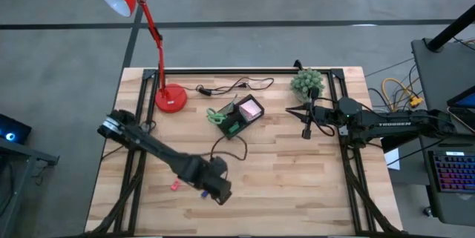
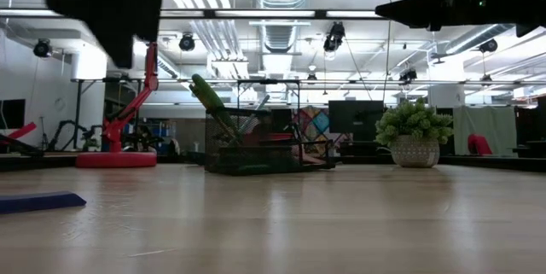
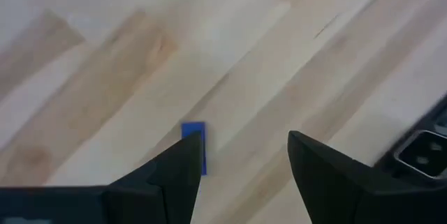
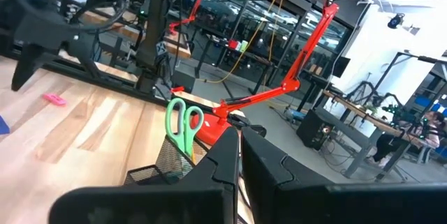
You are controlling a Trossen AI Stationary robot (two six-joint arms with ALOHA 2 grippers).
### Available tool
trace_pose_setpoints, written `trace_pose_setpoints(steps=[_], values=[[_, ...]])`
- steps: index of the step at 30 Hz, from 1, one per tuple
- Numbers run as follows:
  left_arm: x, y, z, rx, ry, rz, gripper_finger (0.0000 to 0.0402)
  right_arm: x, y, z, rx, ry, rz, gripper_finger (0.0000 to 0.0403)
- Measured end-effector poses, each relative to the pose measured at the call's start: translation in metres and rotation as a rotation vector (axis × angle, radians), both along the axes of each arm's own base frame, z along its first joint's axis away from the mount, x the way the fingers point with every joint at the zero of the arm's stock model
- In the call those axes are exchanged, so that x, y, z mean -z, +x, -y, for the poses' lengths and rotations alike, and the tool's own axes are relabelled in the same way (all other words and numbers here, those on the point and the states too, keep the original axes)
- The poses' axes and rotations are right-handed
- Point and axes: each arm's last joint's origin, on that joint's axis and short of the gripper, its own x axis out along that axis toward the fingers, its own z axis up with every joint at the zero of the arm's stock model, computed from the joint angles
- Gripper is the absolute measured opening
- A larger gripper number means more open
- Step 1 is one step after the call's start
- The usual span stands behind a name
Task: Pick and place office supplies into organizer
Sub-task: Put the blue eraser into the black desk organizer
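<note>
Wooden table [image 1: 297,179] under open, empty left claw [image 3: 241,165]; perhaps a workshop beyond.

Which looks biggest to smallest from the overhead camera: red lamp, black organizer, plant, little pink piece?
1. Red lamp
2. Black organizer
3. Plant, looking close to the organizer in size
4. Pink piece

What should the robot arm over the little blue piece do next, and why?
Probably lower the left tool a good way and shift it so the blue piece sits between its open fingers, then close. In the left wrist view the piece lies flat on the table beside one finger, not centred in the gap. The organizer awaits it.
</note>
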Motion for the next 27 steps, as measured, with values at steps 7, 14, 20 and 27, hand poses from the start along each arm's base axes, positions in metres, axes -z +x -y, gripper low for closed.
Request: trace_pose_setpoints(steps=[7,14,20,27], values=[[0.041,-0.003,0.027,-0.019,0.001,-0.158,0.0196,0.0,0.0,0.0,0.0,0.0,0.0,0.0008],[0.067,0.001,0.035,-0.008,0.01,-0.242,0.0196,0.0,0.0,0.0,-0.001,0.002,-0.001,0.0008],[0.083,-0.001,0.033,-0.029,0.036,-0.288,0.0196,0.0,0.0,0.0,0.0,0.003,-0.002,0.0008],[0.093,0.0,0.034,0.001,0.052,-0.308,0.0196,0.0,0.0,0.0,0.0,0.0,-0.003,0.0008]])
